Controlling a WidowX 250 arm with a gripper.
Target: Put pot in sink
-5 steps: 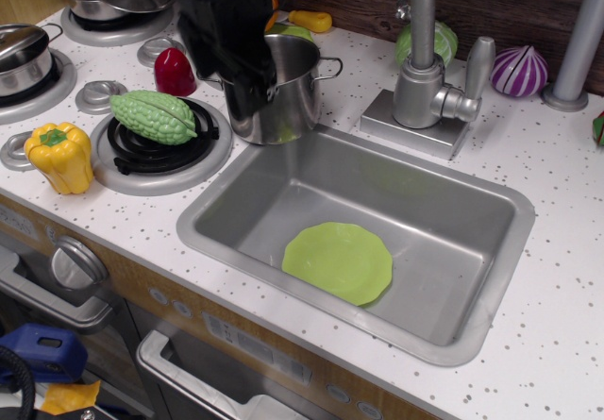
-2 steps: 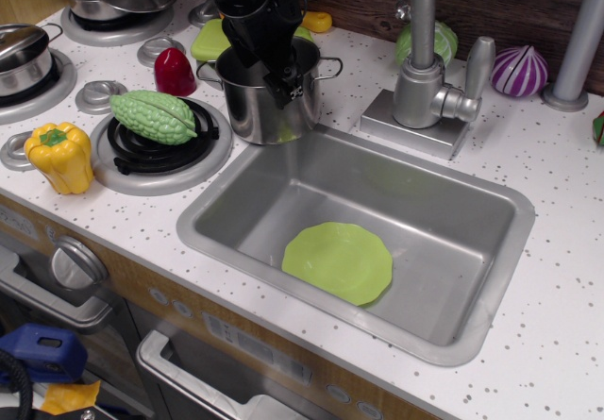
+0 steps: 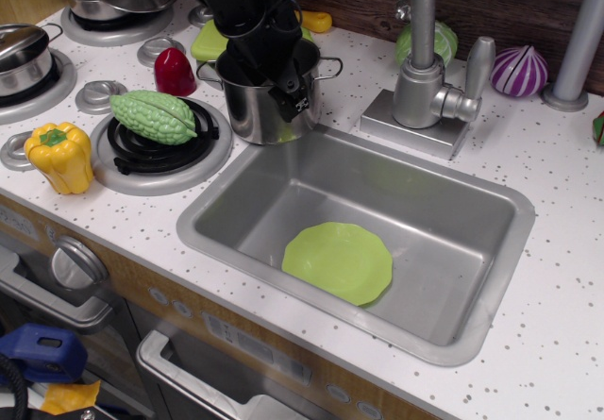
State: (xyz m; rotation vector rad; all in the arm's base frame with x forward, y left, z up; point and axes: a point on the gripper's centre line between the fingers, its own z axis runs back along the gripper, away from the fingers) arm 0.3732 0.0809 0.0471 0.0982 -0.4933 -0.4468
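1. One view only; camera fixed high in front of the counter [image 3: 566,278], off the arm, looking down and back at a steep angle.
2. Sink [image 3: 472,340] fills centre frame; faucet [image 3: 425,71] and dark wood backsplash [image 3: 359,5] run along the top edge.
3. Stove burners [image 3: 160,151] sit at left, oven front [image 3: 94,297] at lower left, so the camera faces slightly diagonal to the counter edge.
4. Mid-range: gripper [image 3: 274,66] enters from the top, arm cut off by the frame.
5. No second view to compare overlap.
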